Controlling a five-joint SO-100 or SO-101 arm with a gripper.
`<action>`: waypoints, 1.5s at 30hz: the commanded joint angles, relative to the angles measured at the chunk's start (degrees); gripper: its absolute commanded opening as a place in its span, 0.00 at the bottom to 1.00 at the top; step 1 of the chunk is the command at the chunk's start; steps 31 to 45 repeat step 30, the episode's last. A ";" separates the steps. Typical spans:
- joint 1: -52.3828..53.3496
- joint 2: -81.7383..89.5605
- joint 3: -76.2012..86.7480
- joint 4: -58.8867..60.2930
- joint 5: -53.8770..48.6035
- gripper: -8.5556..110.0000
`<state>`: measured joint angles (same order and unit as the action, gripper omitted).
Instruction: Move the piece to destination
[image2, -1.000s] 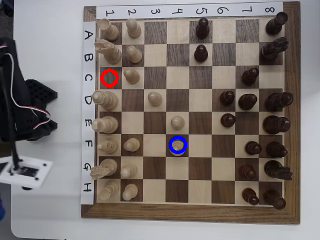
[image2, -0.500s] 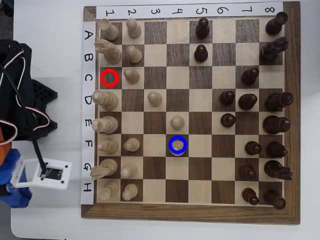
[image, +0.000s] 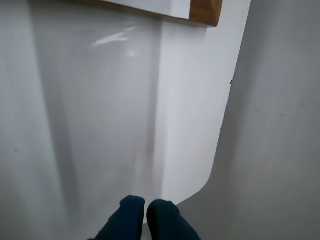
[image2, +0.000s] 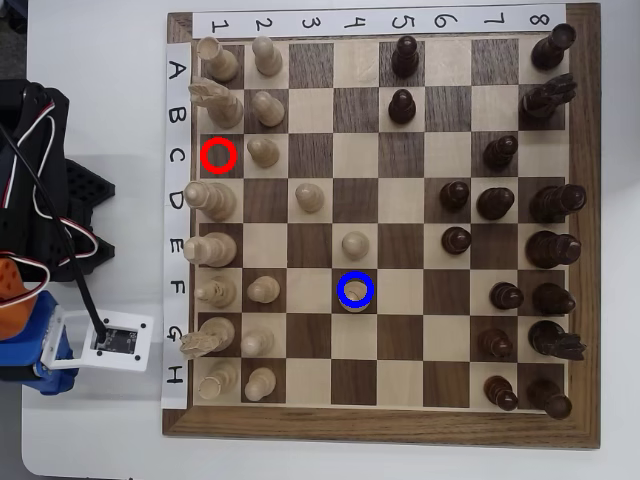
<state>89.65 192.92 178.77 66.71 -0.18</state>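
**A:** What does the wrist view show?

**B:** Mostly bare white table (image: 100, 125). One wooden corner of the chessboard (image: 205, 12) peeks in at the top edge. At the bottom, the gripper (image: 146, 220) shows two dark blue fingertips pressed nearly together, with nothing between them. No chess piece is visible here.

**A:** And the overhead view?

**B:** The chessboard (image2: 585, 240) fills the centre and right. The arm (image2: 40, 250) sits off the board's left edge, beside rows E to G. The claw itself is hidden under the arm's white camera plate. The piece (image2: 355, 298), pale beige, stands upright on the destination (image2: 355, 289), the dark square ringed in blue at row F, column 4. A red ring (image2: 218, 155) marks an empty square at row C, column 1.

**A:** So which way is the piece from the claw?

**B:** To the right in this view, well apart, several squares into the board. I judge the move done, with the arm parked clear.
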 joint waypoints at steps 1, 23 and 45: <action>0.97 3.34 0.00 -3.52 -0.70 0.07; 6.50 3.34 0.62 -5.98 -1.23 0.07; 6.24 3.34 0.70 -5.71 -1.49 0.07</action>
